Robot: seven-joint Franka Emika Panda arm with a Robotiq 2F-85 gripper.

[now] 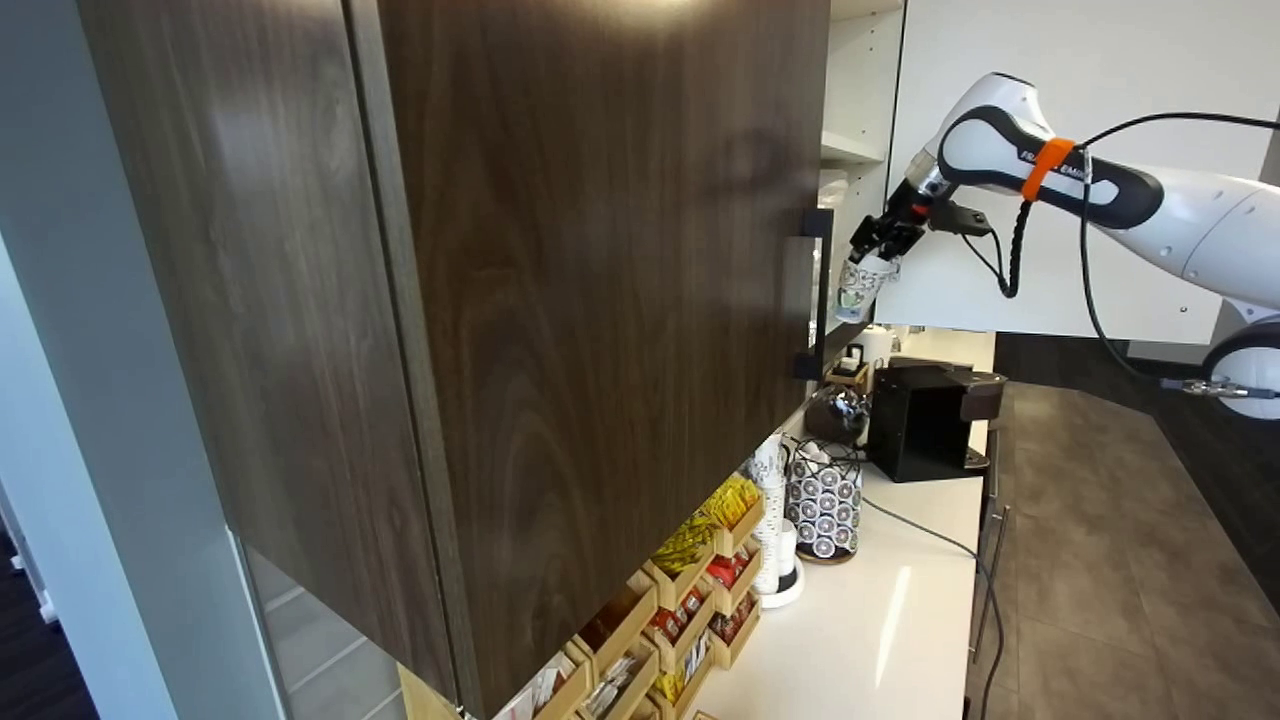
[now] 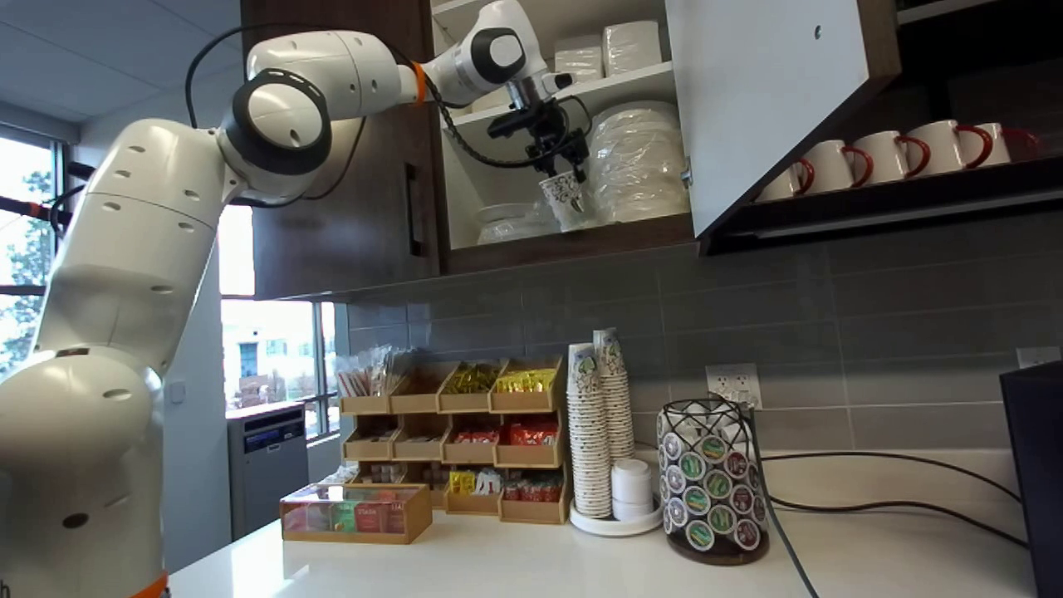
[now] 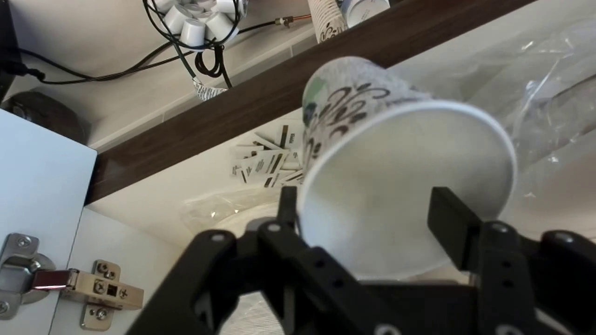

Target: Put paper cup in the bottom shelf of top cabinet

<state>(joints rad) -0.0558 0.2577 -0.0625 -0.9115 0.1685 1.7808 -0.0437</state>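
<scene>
The paper cup is white with a dark leafy pattern and leans mouth up at the cabinet's bottom shelf front, in both exterior views (image 1: pixel 858 292) (image 2: pixel 568 206). In the wrist view its mouth (image 3: pixel 372 172) faces the camera. My gripper (image 3: pixel 362 204) has its fingers wide apart: one lies outside the rim, the other crosses over the mouth. The gripper is above the cup in both exterior views (image 1: pixel 876 252) (image 2: pixel 562 173). I cannot tell whether the cup's base touches the shelf. The dark brown top cabinet (image 1: pixel 620 300) stands open; its front bottom edge (image 2: pixel 639 234) is below the cup.
A plastic-wrapped plate stack (image 2: pixel 638 166) is beside the cup. A bowl stack (image 2: pixel 511 224) and small packets (image 3: pixel 265 160) also lie on the shelf. The open white-faced door (image 2: pixel 764 91) bounds the opening. Cup towers (image 2: pixel 590 440) and a pod holder (image 2: pixel 712 490) stand below.
</scene>
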